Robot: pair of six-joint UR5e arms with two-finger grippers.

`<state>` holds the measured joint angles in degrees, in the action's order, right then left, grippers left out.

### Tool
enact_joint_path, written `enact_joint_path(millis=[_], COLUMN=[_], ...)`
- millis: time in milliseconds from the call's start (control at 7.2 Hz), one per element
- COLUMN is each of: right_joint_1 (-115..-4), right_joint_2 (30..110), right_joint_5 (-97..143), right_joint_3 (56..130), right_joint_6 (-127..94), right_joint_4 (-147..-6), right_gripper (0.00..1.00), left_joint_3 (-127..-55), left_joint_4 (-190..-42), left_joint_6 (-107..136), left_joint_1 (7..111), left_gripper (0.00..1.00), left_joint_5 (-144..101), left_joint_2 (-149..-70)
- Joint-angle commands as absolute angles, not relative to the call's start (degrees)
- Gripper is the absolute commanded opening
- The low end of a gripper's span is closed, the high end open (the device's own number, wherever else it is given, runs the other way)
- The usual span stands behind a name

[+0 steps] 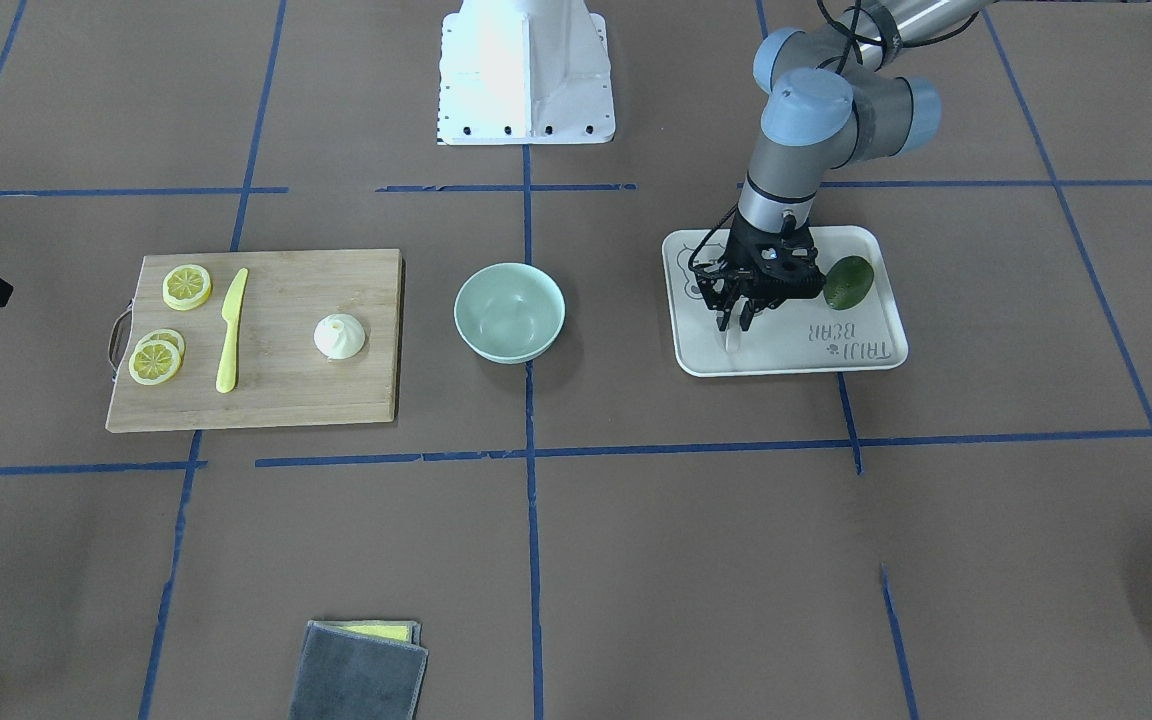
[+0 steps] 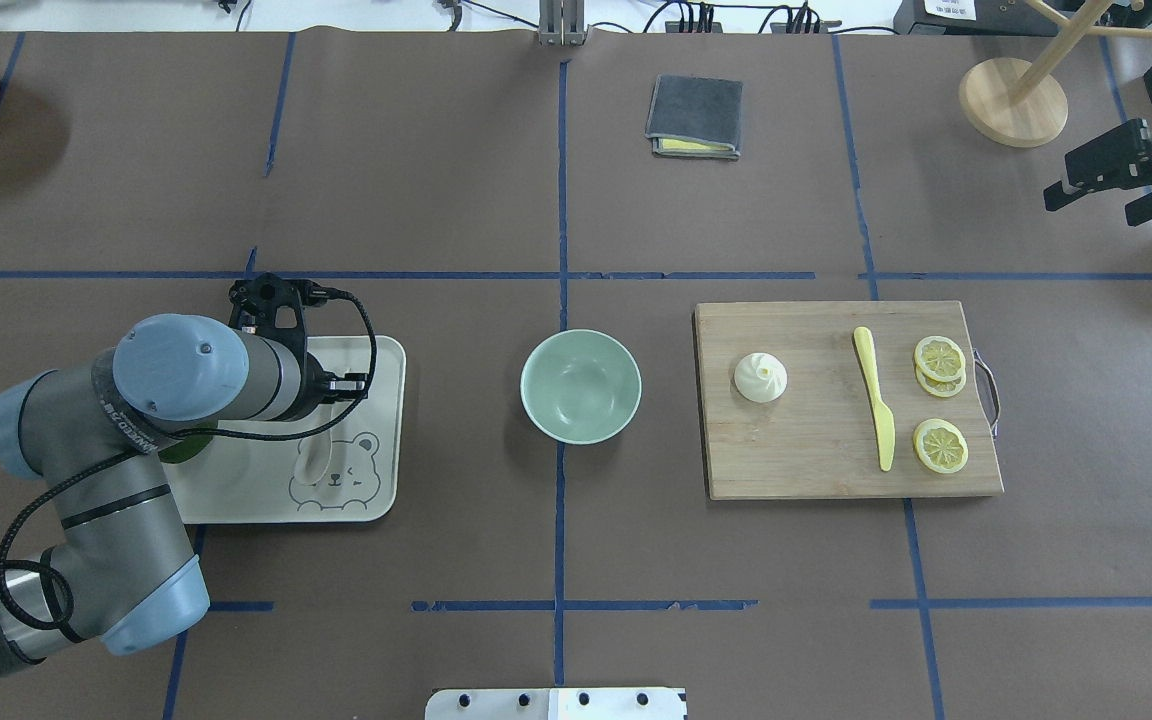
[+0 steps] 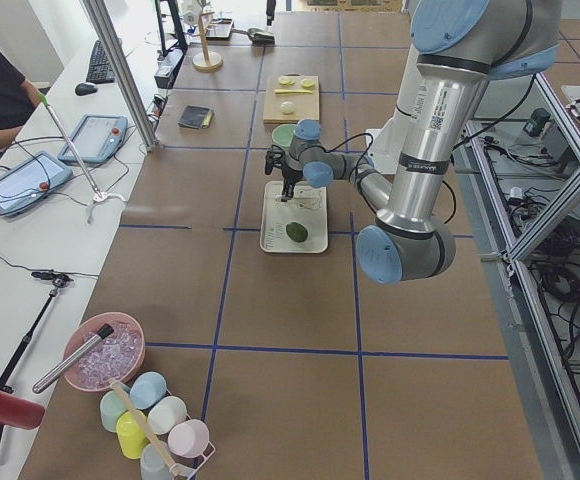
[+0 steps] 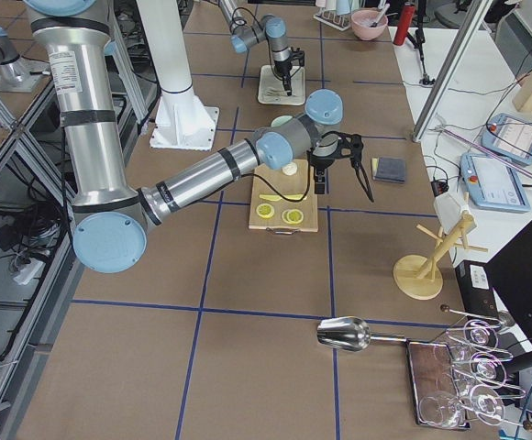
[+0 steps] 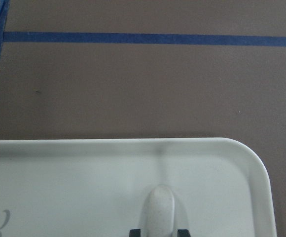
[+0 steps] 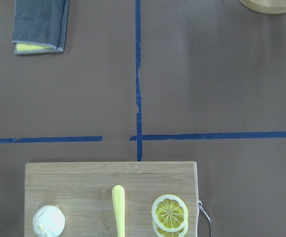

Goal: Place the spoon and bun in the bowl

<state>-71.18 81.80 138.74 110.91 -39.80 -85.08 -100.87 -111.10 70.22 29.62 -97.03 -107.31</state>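
On the brown table [image 1: 636,560], the left gripper [image 1: 736,322] closes around the spoon [image 5: 159,207] on the tray [image 1: 786,355]; the right gripper [image 2: 1096,205] hovers spread past the board [image 2: 816,460].

Left wrist view: spoon [image 5: 158,210] cut off by the bottom edge, one rounded end showing. Two dark fingertips [image 5: 134,232] barely in frame; contact with it unclear.
Overhead: left arm [image 2: 186,375] covers most of lime [image 2: 186,447].
Right wrist view: bun [image 6: 49,221] clipped at the bottom edge.

l tool [image 1: 733,324] low, closing; r tool [image 2: 1091,203] high, spread.
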Motion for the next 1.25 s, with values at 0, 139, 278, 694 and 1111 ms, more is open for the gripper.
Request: enact_joint_path(millis=[0, 139, 278, 694, 1111], right_joint_1=[-70.49, -69.79, -68.48, -62.08, -51.8], right_joint_2=[81.56, 80.78, 79.12, 75.07, 72.25], right_joint_5=[138.6, 138.52, 137.99, 133.53, 122.04], right_joint_3=[110.92, 110.92, 110.92, 110.66, 110.57], right_joint_6=[-39.81, -41.03, -44.53, -52.44, -59.74], right_joint_4=[-85.08, -85.08, -85.08, -84.99, -84.03], right_gripper=[1.0, 1.0, 1.0, 1.0, 1.0], left_joint_3=[-100.9, -101.25, -102.03, -107.99, -107.49], left_joint_4=[-110.83, -110.74, -110.57, -101.56, -100.89], left_joint_6=[70.31, 70.23, 70.22, 69.79, 76.15], left_joint_1=[29.36, 29.36, 29.62, 30.15, 31.2], left_gripper=[0.34, 0.12, 0.0, 0.0, 0.0], left_joint_5=[-96.94, -96.94, -97.03, -97.47, -97.73], left_joint_2=[-107.23, -107.14, -107.14, -108.88, -117.48])
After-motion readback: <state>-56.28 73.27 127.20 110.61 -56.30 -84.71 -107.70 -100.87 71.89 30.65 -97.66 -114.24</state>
